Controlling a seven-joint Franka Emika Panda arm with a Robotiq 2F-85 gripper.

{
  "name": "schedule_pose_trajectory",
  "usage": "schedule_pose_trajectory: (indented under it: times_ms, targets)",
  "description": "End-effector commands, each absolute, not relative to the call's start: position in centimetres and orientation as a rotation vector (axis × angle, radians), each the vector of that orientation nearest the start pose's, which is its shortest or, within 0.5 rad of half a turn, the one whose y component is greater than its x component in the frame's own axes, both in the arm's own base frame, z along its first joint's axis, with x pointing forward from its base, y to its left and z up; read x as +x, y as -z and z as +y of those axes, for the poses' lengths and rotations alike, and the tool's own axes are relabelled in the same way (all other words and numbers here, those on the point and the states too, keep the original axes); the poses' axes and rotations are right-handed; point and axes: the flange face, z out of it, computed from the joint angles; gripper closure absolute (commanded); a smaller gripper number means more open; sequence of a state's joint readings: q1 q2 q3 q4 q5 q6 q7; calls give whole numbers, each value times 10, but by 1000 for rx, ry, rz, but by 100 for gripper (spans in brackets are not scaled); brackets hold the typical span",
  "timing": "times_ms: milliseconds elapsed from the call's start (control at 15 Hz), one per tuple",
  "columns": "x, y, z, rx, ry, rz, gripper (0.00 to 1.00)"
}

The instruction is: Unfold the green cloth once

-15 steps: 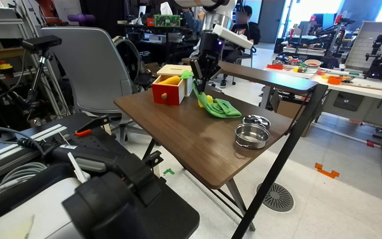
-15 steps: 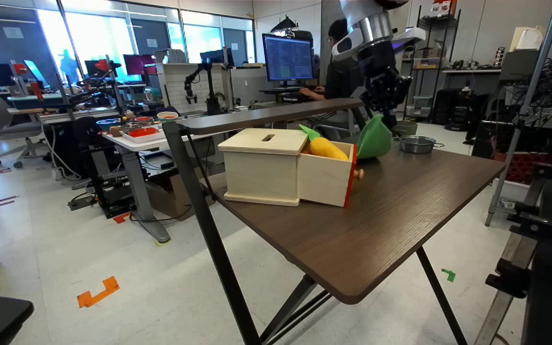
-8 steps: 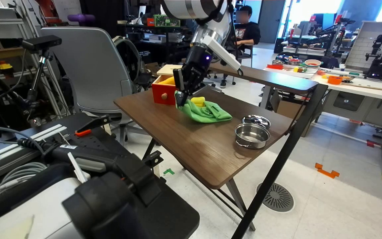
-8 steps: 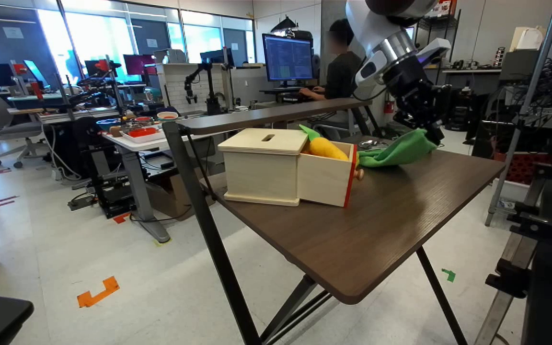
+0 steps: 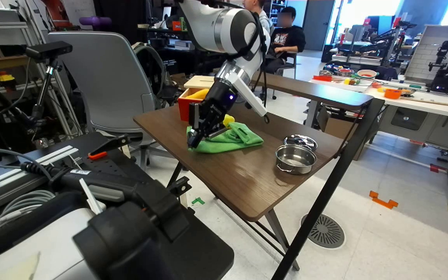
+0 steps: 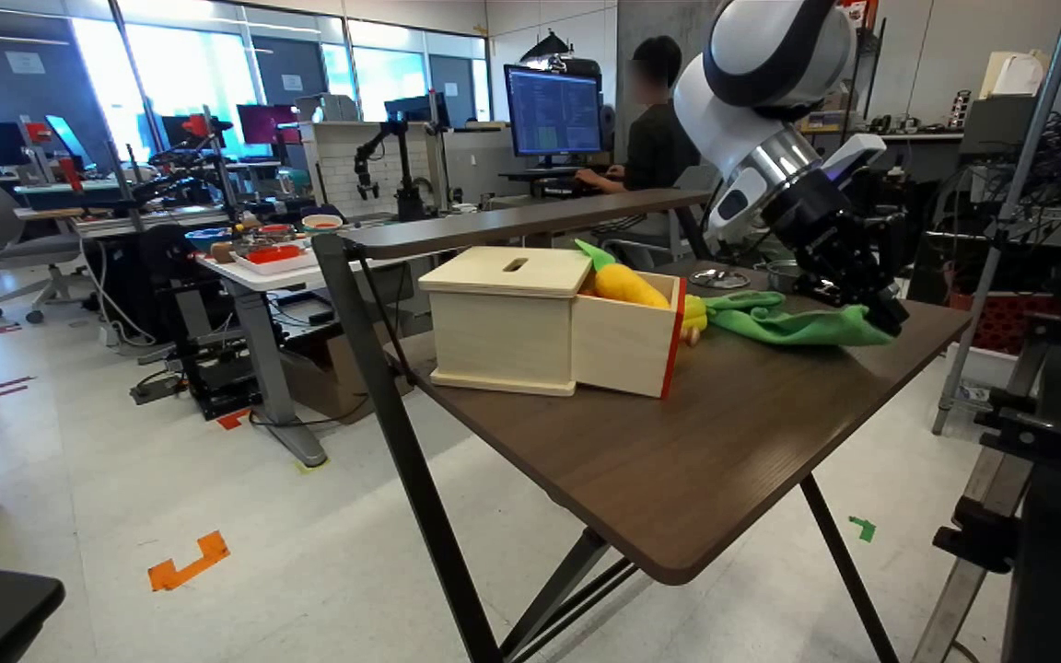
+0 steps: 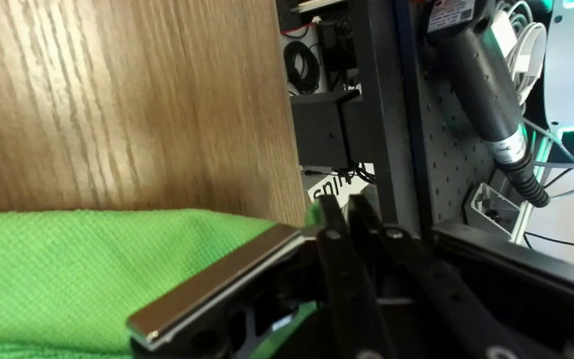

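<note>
The green cloth lies on the brown table. Part of it is spread toward the gripper, and its far part is bunched with a folded flap. It also shows in an exterior view and at the lower left of the wrist view. My gripper is low at the table, at the cloth's near end, seen also in an exterior view. In the wrist view its fingers are nearly together with a narrow gap. The cloth end is at the fingers; the pinch itself is mostly hidden.
A wooden box with an open red-front drawer holds a yellow plush with a green leaf. A yellow object sits beside the cloth. A metal pot and lid stand near one table edge.
My gripper has moved away from the box's side toward the near table edge and lowered, drawing the cloth's end along. The cloth now lies flatter and longer; more of the yellow object shows.
</note>
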State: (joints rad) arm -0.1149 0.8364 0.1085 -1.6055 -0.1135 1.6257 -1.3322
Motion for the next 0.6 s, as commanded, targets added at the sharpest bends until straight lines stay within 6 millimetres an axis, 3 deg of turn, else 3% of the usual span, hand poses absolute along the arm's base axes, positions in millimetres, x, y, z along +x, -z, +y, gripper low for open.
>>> schedule_pose_trajectory:
  times_ms: [0, 200, 533]
  targets:
    - [582, -97, -20, -1919, -885, -1557, 58]
    - [585, -103, -23, -1942, -871, -1557, 35]
    - [604, -158, -29, -2057, -785, -1591, 1]
